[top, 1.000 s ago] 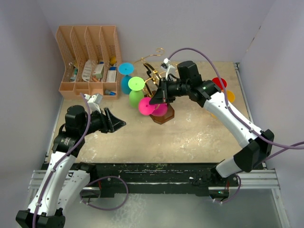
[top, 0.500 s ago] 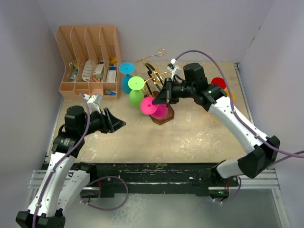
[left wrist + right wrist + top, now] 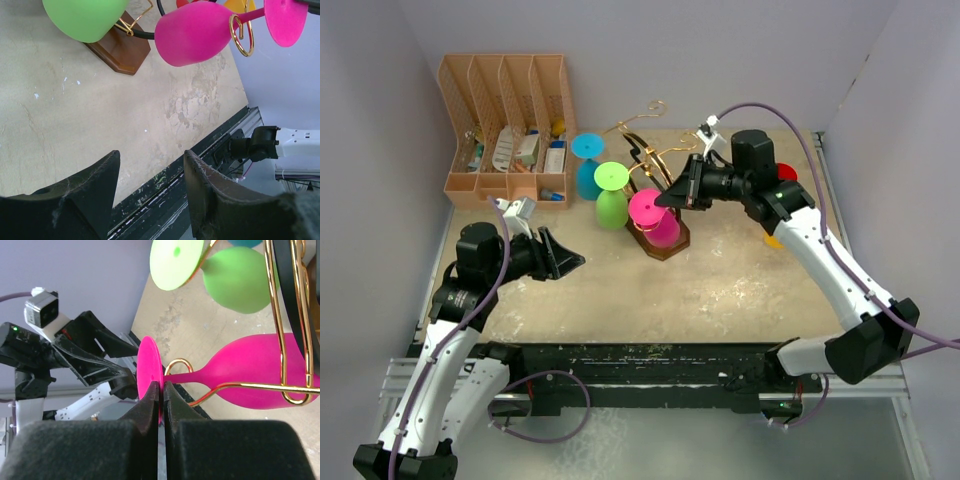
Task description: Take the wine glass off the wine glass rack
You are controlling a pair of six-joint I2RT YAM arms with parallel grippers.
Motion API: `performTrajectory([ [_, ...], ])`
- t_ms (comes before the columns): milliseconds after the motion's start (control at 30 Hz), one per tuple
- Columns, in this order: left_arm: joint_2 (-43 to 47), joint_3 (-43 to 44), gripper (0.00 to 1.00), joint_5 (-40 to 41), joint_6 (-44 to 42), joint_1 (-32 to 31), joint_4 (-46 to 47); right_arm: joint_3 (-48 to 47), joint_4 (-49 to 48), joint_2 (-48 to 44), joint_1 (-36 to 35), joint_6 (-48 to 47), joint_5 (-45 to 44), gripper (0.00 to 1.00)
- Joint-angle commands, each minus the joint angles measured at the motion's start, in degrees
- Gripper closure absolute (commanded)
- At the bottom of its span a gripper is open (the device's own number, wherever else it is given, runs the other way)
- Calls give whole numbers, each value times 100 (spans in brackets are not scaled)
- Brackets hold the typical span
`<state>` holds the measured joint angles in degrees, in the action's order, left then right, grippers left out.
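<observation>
Toward the back of the counter, midway between its left and right edges, the wine glass rack stands on its dark base. A pink wine glass hangs from one gold arm, its stem threaded through the curl at that arm's tip. The right gripper pinches the rim of the glass's round foot, its fingers nearly together with only the thin disc between them. Just left of it hang a green glass and a teal glass, the green foot near the pink one. A tan organiser fills the back left corner, and a red glass sits by the right edge. The left gripper hovers near the left edge, fingers spread, holding nothing. Bare counter stretches from the rack's base to the front edge.
</observation>
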<state>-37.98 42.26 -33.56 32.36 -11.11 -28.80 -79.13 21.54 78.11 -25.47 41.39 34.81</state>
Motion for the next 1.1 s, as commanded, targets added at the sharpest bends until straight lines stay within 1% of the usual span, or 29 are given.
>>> performTrajectory([
  [0, 17, 6, 43, 43, 49, 22, 208, -169, -891, -101, 43, 152, 27, 100],
  [67, 20, 5, 43, 46, 50, 22, 208, -181, -1003, -111, 42, 296, -37, 100],
  [233, 26, 3, 42, 34, 51, 22, 217, -27, -1673, -44, 43, 678, -143, 100],
  [400, 43, 1, 43, 30, 56, 22, 210, 129, -2314, -48, 43, 1119, -39, 100],
  [833, 27, -23, 43, 18, 73, 22, 252, -485, -2321, -432, 43, 1532, 127, 100],
  [933, 44, -16, 43, 17, 78, 22, 243, -685, -2231, -529, 43, 1497, 76, 100],
  [1067, 47, -13, 42, 25, 75, 22, 243, -980, -2136, -687, 36, 1249, 216, 100],
])
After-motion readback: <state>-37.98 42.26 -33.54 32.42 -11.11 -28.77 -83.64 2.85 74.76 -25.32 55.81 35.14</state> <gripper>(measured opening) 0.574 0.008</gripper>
